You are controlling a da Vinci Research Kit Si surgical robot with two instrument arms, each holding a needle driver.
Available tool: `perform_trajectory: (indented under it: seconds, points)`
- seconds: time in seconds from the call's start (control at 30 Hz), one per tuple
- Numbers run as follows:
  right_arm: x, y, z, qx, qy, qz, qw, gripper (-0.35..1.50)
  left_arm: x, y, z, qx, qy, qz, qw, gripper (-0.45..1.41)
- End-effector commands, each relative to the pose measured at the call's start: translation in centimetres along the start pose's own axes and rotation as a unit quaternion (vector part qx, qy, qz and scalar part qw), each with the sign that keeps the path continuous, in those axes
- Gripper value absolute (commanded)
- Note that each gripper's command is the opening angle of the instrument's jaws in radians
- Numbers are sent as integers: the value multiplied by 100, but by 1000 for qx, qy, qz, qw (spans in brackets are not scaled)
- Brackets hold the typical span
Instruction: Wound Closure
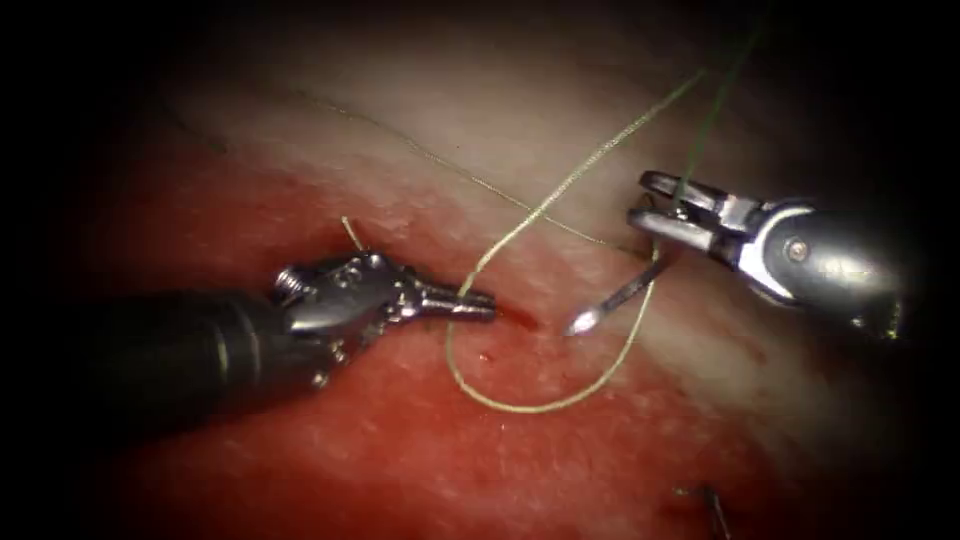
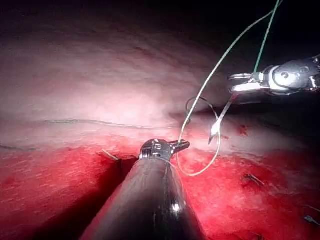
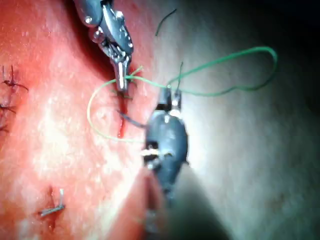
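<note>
My left tool comes in from the left and lies low over the red tissue, its jaws shut on the pale thread where it crosses their tip. Just right of that tip is the short dark cut. My right tool holds the curved needle near its rear end. The needle is free of the tissue, and its point hangs down-left just right of the cut. From the needle's rear the thread loops down, round past the left tool and away to the upper right. The needle hangs under the right tool.
A second thin strand lies across the pale upper tissue. A short cut end of thread sticks up behind the left tool. Earlier stitches with dark ends mark the red tissue, and another stitch end lies at the lower right.
</note>
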Motion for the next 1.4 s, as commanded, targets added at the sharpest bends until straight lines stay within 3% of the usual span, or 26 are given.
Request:
perform_trajectory:
  seconds: [0.03,0.27,0.37,0.4,0.47,0.5,0.67,0.77,0.9,0.97,1.13,1.4]
  points:
    - [0,2,-2,1,4,12,1000,-35,-6,-9,18,-1,-3,2,1000,-45]
    - [10,12,-37,28,28,96,995,-35,-24,-49,79,5,-15,51,999,-45]
    - [6,11,-42,46,43,136,989,-35,-17,-77,105,4,-15,95,995,-45]
    - [4,11,-40,49,46,147,987,-35,-14,-81,110,3,-7,125,992,-22]
    - [-4,8,-33,61,55,176,981,-35,-8,-89,118,4,15,160,987,96]
    - [-8,7,-29,68,61,184,979,-35,-5,-90,119,3,22,163,986,119]
    - [-33,-3,5,85,88,238,963,-35,12,-81,64,-37,27,131,990,126]
    - [-37,-4,45,88,117,264,953,-35,26,-73,-7,-17,22,129,991,131]
    - [-36,-1,74,96,134,266,950,-35,29,-64,-57,-6,14,129,992,123]
    - [-36,-2,97,107,146,265,947,-35,19,-47,-77,-32,10,128,991,116]
    - [-34,-8,117,123,177,222,951,-35,11,-13,-84,-51,6,98,994,113]
    - [-11,-22,118,142,218,129,957,-35,35,11,-62,-49,4,21,999,109]
